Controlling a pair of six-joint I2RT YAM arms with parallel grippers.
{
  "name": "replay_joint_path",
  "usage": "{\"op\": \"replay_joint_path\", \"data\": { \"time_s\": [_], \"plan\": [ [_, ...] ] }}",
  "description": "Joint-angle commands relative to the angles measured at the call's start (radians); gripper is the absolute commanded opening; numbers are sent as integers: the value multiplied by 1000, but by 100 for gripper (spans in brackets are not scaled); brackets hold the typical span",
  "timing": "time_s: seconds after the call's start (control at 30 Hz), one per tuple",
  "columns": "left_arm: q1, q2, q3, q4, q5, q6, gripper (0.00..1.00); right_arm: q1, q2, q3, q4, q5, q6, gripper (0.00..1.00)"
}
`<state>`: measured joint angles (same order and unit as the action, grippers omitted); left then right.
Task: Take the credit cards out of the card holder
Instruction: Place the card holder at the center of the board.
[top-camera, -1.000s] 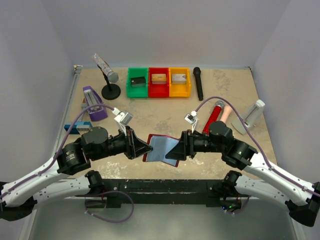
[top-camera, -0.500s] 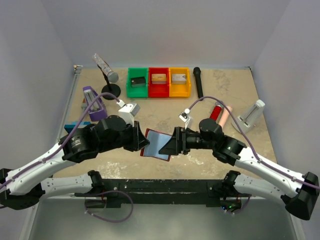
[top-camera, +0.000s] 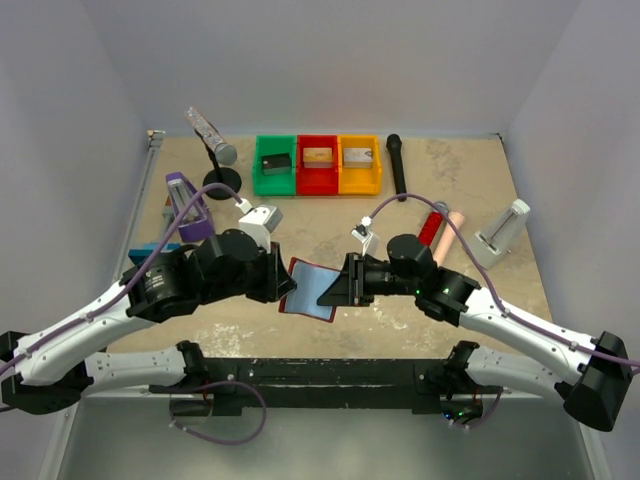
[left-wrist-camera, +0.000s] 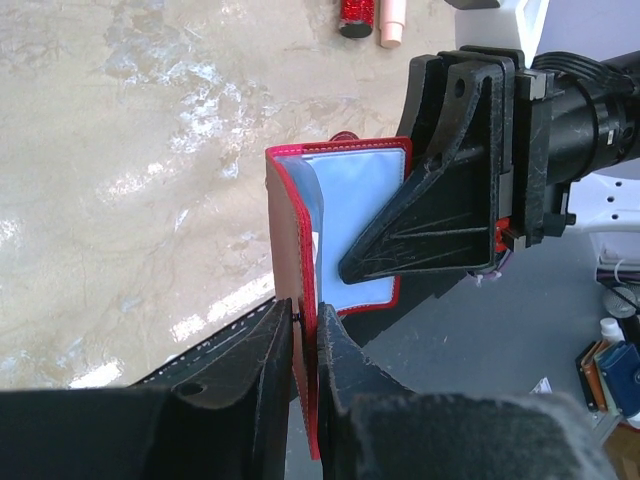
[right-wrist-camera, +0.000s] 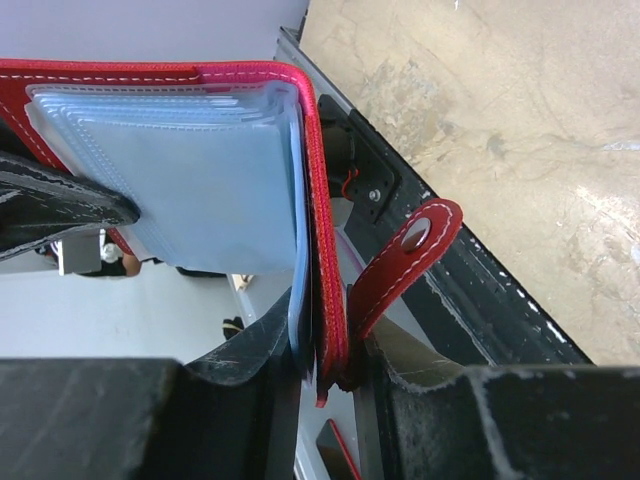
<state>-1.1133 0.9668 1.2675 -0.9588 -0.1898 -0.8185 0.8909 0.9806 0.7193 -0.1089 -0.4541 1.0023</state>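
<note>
Left fingers (left-wrist-camera: 250, 350) pinch one cover of the card holder (top-camera: 312, 290), right fingers (right-wrist-camera: 255, 355) clamp the opposite cover, holding it spread between them, likely to expose the card pockets (right-wrist-camera: 190, 170).

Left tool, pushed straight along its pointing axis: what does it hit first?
The card holder clamped in the left tool would move with it. Beyond that, the right tool sits straight ahead, gripping the holder's opposite edge. That is the likely first contact, though depth is unclear.

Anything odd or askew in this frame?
Nothing spilled or damaged. Only oddity: the card holder is held open between the left gripper and right gripper, clear pockets fanned loose, strap sticking out; no card visible inside.
</note>
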Motion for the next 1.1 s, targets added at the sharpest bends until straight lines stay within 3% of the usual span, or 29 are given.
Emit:
{"op": "replay_joint_path", "data": {
  "time_s": [0.0, 0.63, 1.07],
  "plan": [
    [-5, -28, -2, 54, 19, 7, 6, -1, -14, 34, 41, 12, -2, 27],
    [-5, -71, -49, 95, 30, -8, 25, -1, -40, 8, 49, 15, -8, 22],
    [-5, -80, -69, 140, 55, -10, 22, -1, -53, 0, 63, 3, -13, 10]
  ]
}}
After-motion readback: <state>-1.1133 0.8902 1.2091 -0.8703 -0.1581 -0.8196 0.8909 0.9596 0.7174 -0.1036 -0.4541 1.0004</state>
